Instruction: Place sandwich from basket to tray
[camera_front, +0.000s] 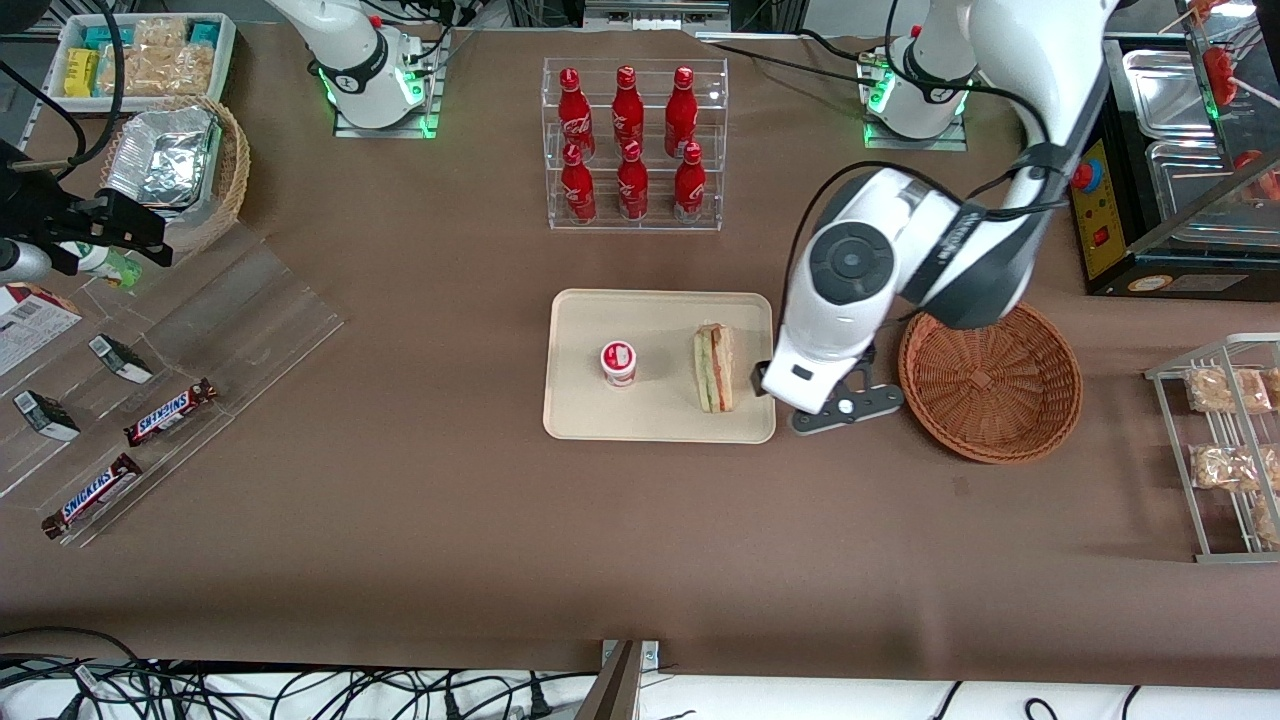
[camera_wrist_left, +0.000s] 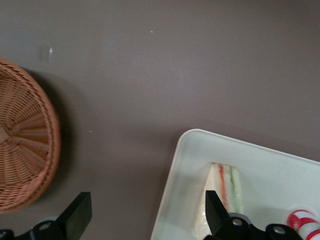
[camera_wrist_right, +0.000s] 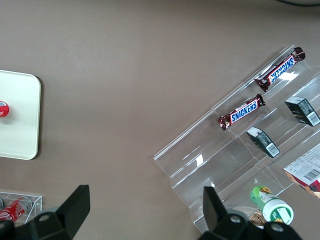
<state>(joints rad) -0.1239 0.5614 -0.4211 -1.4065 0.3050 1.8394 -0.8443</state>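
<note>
White-bread sandwich (camera_front: 713, 368) beside open claw (camera_front: 768, 380)

A robot lab dressed up as a snack shop: arm bases bolted to a brown-covered tabletop (camera_front: 450, 560), loose cables along its near edge, red cola bottles (camera_front: 628, 140) in a clear rack, Snickers bars (camera_front: 170, 412) on acrylic shelves, packaged snacks (camera_front: 1225, 390) on a wire rack.
</note>
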